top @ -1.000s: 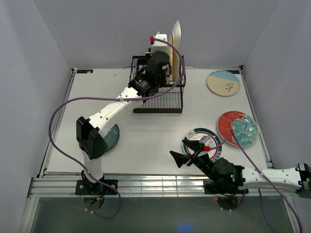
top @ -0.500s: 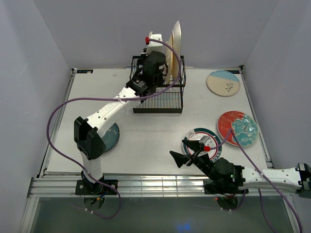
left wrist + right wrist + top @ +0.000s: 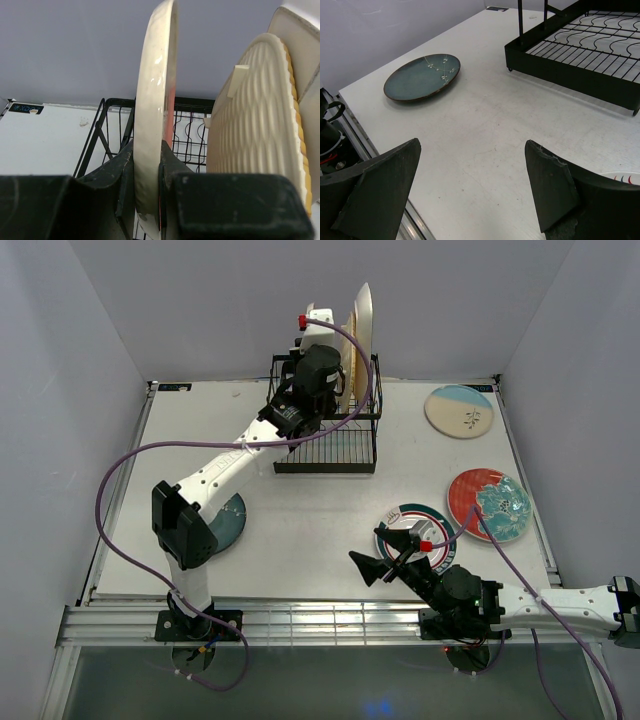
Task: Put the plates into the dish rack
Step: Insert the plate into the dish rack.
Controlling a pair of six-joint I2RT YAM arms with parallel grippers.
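Your left gripper [image 3: 148, 172] is clamped on the rim of a cream plate [image 3: 156, 95], holding it on edge over the dish rack [image 3: 325, 450] at the far edge of the table [image 3: 320, 515]. It sits just beside the yellow plate [image 3: 255, 135] already standing there. Your right gripper [image 3: 470, 192] hangs wide open and empty by the near edge, with a teal plate [image 3: 422, 76] lying flat toward the left edge.

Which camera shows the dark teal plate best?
The right wrist view: the dark teal plate shows whole, its sprig pattern clear. In the top view the left arm hides part of it; the left wrist view misses it.
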